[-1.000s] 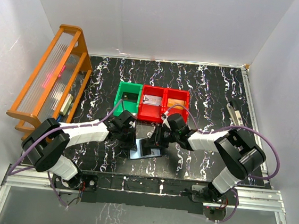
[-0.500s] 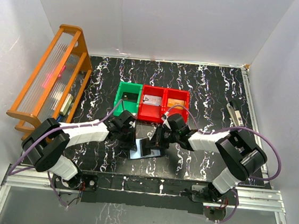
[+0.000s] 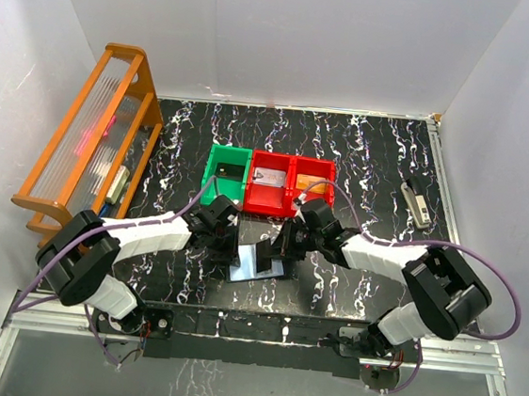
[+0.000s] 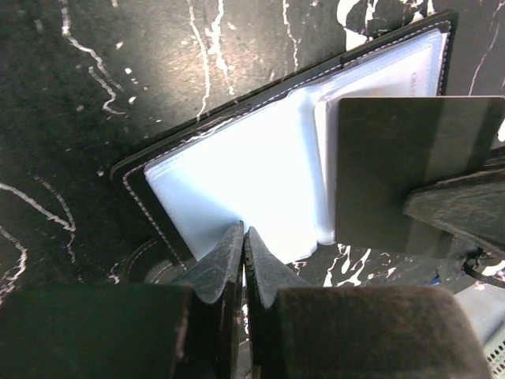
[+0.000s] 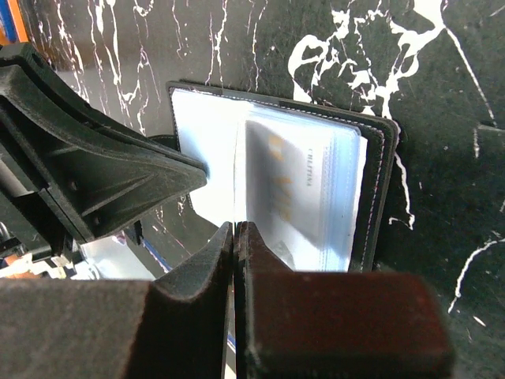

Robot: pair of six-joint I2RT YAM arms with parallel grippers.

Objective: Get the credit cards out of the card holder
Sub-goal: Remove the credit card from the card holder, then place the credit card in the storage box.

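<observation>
Card holder (image 3: 249, 270) lies open on the black marbled worktop (image 3: 373, 153), near its front edge and between the two hands, with its light-blue inner panels facing up. Left hand (image 4: 243, 237) is clenched tight with nothing between its fingers, and its tips rest on the near edge of one panel. Right hand (image 5: 235, 229) is clenched as well, grasping a black card (image 4: 394, 158) by one edge. The card stands raised over the other panel, but whether its lower edge is still in the sleeve cannot be told. A second card (image 5: 288, 189), pale with orange marks, sits inside that panel's clear sleeve. Just behind the holder a green bin (image 3: 210, 175) and two red bins (image 3: 288, 183) stand side by side, and an orange rack (image 3: 119, 55) stands along the worktop's left side
</observation>
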